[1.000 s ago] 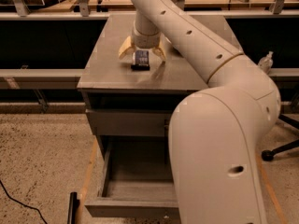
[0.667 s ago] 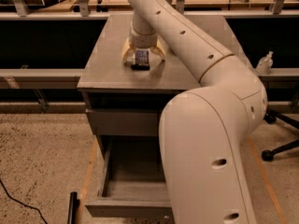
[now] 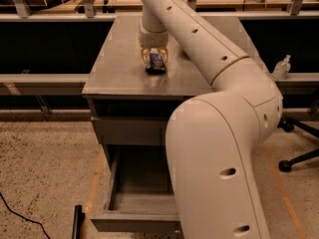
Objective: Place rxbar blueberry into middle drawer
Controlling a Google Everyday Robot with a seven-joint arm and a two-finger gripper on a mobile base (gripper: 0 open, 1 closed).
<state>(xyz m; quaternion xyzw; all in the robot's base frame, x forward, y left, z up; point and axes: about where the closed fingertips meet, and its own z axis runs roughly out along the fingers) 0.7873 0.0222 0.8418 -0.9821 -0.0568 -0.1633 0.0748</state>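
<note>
The rxbar blueberry (image 3: 156, 64) lay flat on the tabletop (image 3: 114, 68), directly beneath the downward-pointing claw (image 3: 155, 58). The claw had just clenched on the bar. The step in hand looked like the grasp. Next would come a sure hold, a lift clear of the tabletop, then a carry forward and down to the middle drawer (image 3: 132, 221), which stood pulled open below.

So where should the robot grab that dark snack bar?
Probably across the long edges of the rxbar blueberry, near its middle, coming straight down. It lies flat on the cabinet top, so only its sides offer grip. The gripper is right over it.
</note>
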